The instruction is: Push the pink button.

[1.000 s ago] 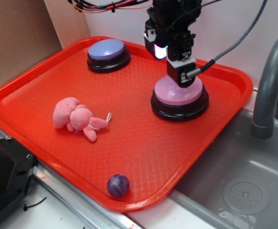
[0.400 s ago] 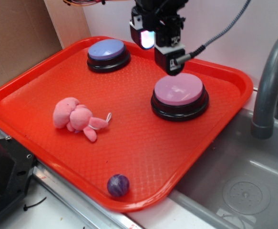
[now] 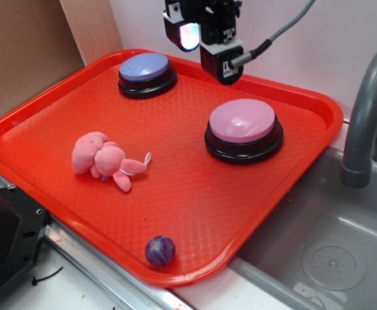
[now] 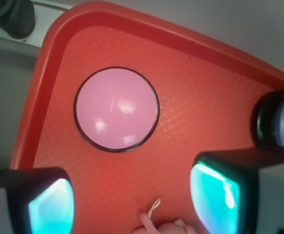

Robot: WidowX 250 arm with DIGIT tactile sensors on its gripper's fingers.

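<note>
Change: end effector (image 3: 221,72) has lifted off the pink button (image 3: 243,121), now hanging up and left of it.
Grip: released, holding nothing.
Meaning: press looks done.

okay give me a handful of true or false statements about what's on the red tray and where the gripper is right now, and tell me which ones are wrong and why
1. The gripper is pressing on the pink button. False: it hangs above the tray, clear of the button.
2. Two push buttons sit on the tray, the pink one and a blue-purple button. True.
3. The pink plush toy lies on top of the pink button. False: it lies on the tray floor, apart from both buttons.
4. A small purple ball sits near the tray's front edge. True.
5. The gripper holds the purple ball. False: the wrist view shows nothing between its fingers.
</note>
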